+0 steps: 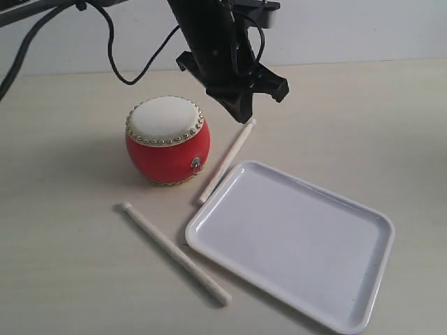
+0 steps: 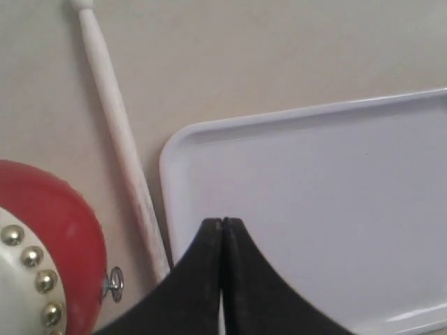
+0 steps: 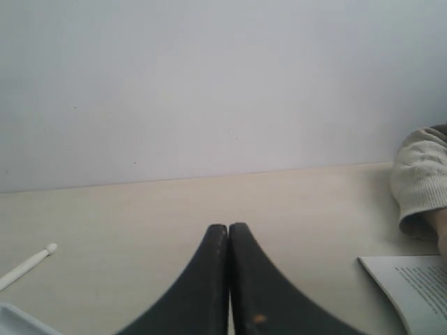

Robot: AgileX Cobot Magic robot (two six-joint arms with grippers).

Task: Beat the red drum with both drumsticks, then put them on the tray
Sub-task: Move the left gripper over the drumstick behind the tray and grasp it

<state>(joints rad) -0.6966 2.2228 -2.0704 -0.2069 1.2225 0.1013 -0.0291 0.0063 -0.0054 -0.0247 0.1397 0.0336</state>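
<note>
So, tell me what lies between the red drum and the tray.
One drumstick lies between the red drum and the tray, clearest in the exterior view.

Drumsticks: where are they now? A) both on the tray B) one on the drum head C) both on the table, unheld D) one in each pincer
C: one drumstick lies between the red drum and the tray, the other drumstick on the table nearer the exterior camera; the left pincer and right pincer are shut on nothing.
</note>
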